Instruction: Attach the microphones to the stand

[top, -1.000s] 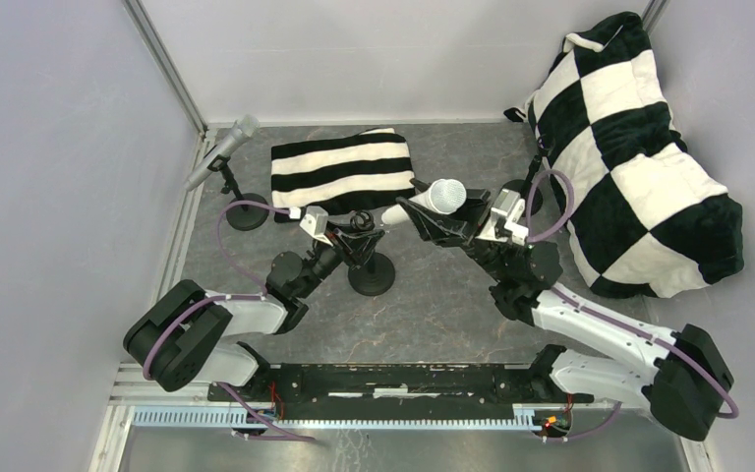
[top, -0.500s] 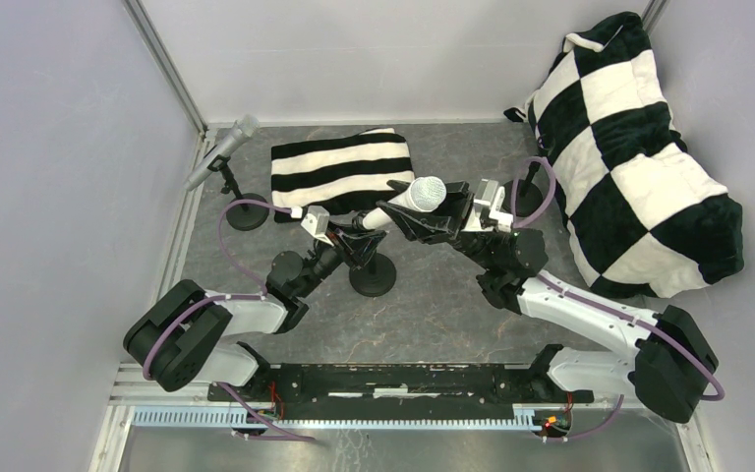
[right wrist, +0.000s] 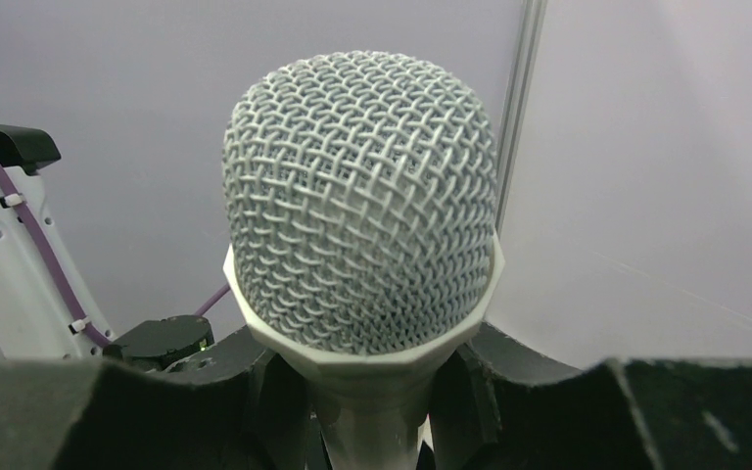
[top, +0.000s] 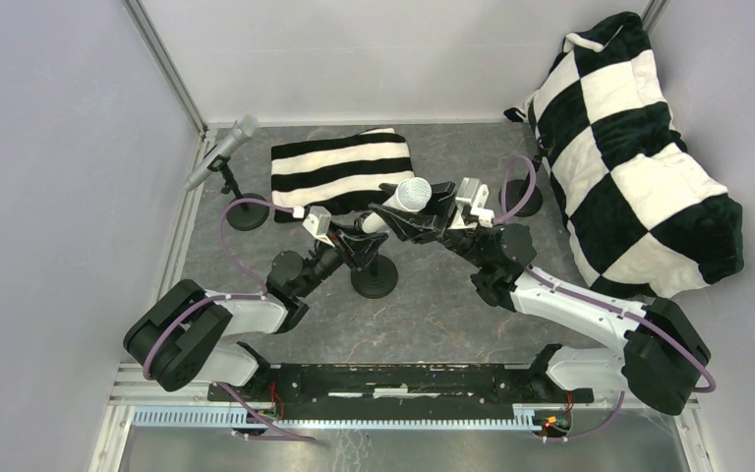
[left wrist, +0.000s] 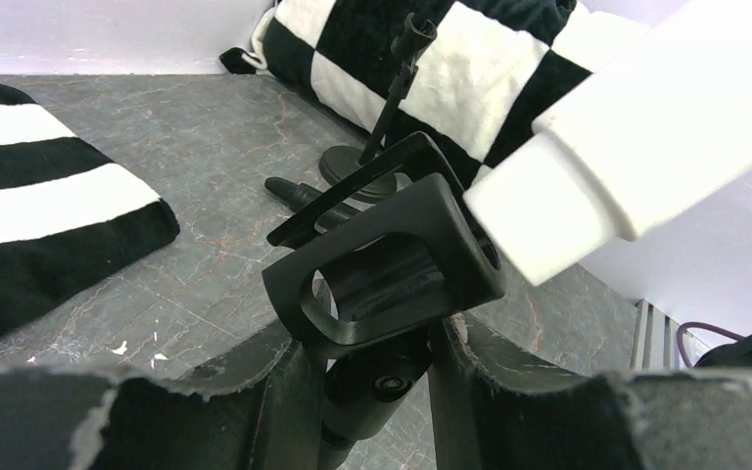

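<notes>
White microphone (left wrist: 636,127) end beside stand clip (left wrist: 392,227)

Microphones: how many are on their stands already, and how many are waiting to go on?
One is done: the silver-grey microphone sits in the far-left stand. One is in hand: the right gripper holds the white microphone with its tail near the clip, not yet in, while the left gripper grips that middle stand. Left: seating it, and filling the empty right-hand stand.

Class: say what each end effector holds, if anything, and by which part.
Right end effector: the white microphone, gripped on its handle just below the mesh head. Left end effector: the middle stand, gripped at the joint under its clip.
</notes>
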